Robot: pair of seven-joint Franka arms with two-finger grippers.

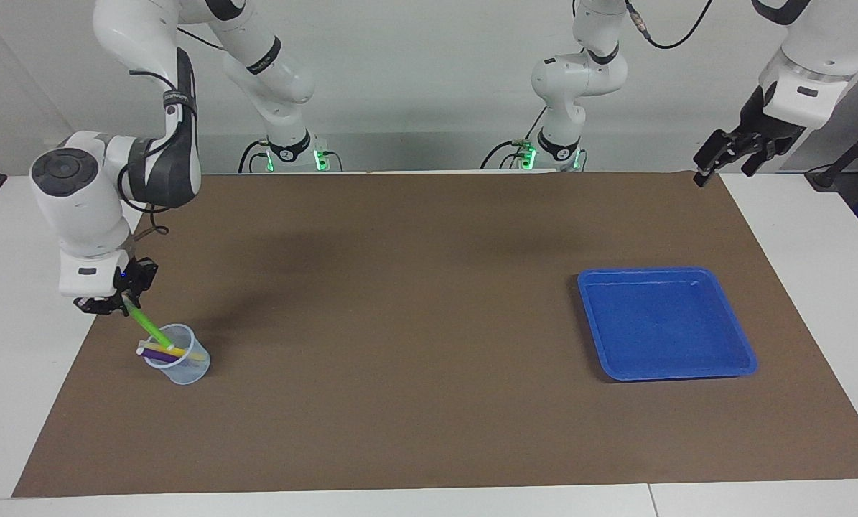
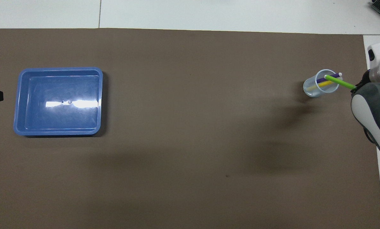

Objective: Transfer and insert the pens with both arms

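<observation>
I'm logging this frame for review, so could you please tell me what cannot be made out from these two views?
- Overhead view: the right gripper holding the green pen is hidden under its own arm.
- Overhead view: the left gripper is cut off by the picture's edge; only a black tip shows.
- Both views: how deep the green pen's tip sits in the clear cup is too small to tell.
- Both views: the lower ends of the purple pen and yellow pen blur behind the cup's wall.

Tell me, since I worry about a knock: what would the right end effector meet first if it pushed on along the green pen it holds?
Probably the clear cup: the right end effector angles the green pen into its mouth, above the purple pen and yellow pen.
</observation>
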